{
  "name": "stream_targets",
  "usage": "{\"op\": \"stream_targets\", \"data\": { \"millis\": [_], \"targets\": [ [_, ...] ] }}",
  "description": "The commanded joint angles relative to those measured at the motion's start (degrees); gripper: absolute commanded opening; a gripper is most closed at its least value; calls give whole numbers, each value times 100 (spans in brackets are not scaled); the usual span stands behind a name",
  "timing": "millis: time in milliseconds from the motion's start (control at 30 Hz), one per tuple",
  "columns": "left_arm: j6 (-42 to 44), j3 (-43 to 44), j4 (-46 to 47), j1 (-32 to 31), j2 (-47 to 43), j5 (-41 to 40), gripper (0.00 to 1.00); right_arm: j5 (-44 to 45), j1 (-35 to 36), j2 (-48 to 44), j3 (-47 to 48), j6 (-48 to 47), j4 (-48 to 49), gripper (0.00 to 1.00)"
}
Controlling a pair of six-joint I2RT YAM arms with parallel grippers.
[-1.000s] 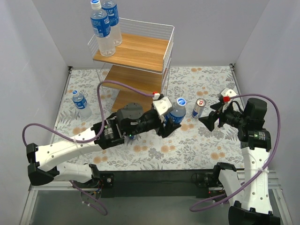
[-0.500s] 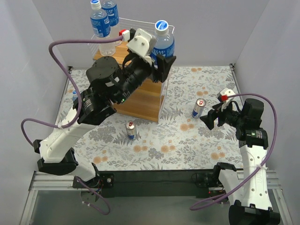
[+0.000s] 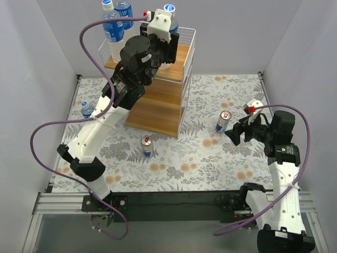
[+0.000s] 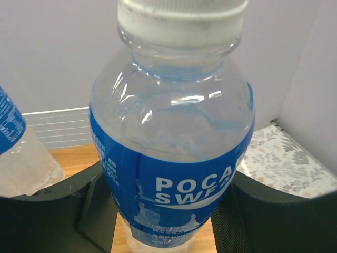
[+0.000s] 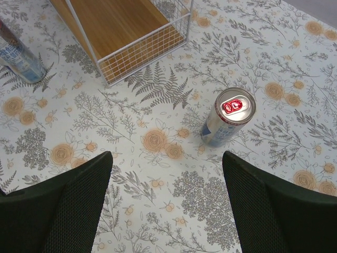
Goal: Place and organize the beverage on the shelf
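- Bottle of clear plastic [image 4: 171, 132], blue-labelled, is clamped between our left fingers [image 4: 42, 216] atop the white wire shelf [image 3: 158, 105].
- Its base is cut off from us; our right fingers [image 5: 52, 211] gape, empty.

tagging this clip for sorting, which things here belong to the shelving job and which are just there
Job:
Pocari Sweat bottle in the left fingers
front top-tier bottle
rear top-tier bottle
bottle on the table
near can
right can
shelf

Just there:
floral table cover
white walls
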Motion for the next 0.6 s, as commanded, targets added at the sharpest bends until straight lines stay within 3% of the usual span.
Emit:
{"op": "stream_targets", "data": {
  "millis": [0,567],
  "targets": [
    [-292,447,809,581,-268,18,0,8,-3,-2,-56,49,267,90],
    [-530,772,1231,1242,558,124,0,-53,-3,77,-205,215,531,90]
  ]
}}
